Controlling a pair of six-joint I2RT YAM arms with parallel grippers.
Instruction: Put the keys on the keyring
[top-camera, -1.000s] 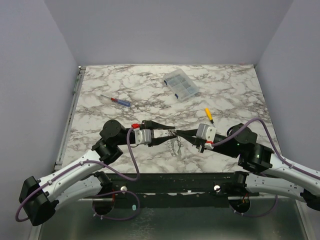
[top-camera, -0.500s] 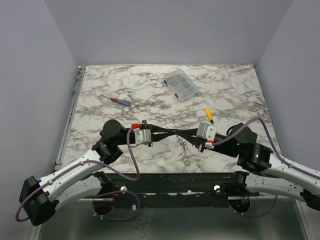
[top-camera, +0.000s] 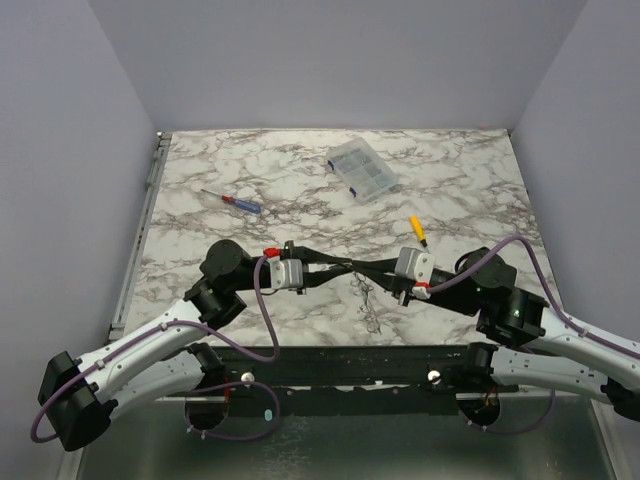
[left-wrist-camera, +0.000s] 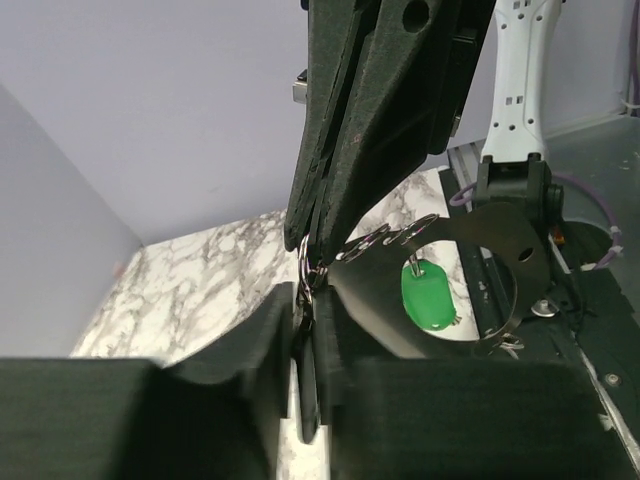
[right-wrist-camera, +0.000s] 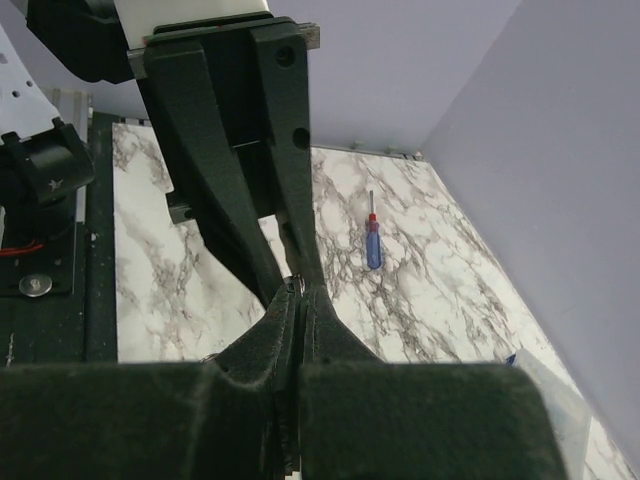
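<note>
Where they meet tip to tip above the white marbled table (top-camera: 250, 170), the right gripper (top-camera: 366, 271) is pinched tight and the left gripper (top-camera: 350, 267) nearly closed on a thin silvery wire keyring (left-wrist-camera: 304, 268); small silvery keys (top-camera: 368, 295) dangle beneath.

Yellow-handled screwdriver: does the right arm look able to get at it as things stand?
Probably not yet. The screwdriver lies close by the right tool with nothing between, but that tool is shut on the keyring, keys dangling below.
</note>
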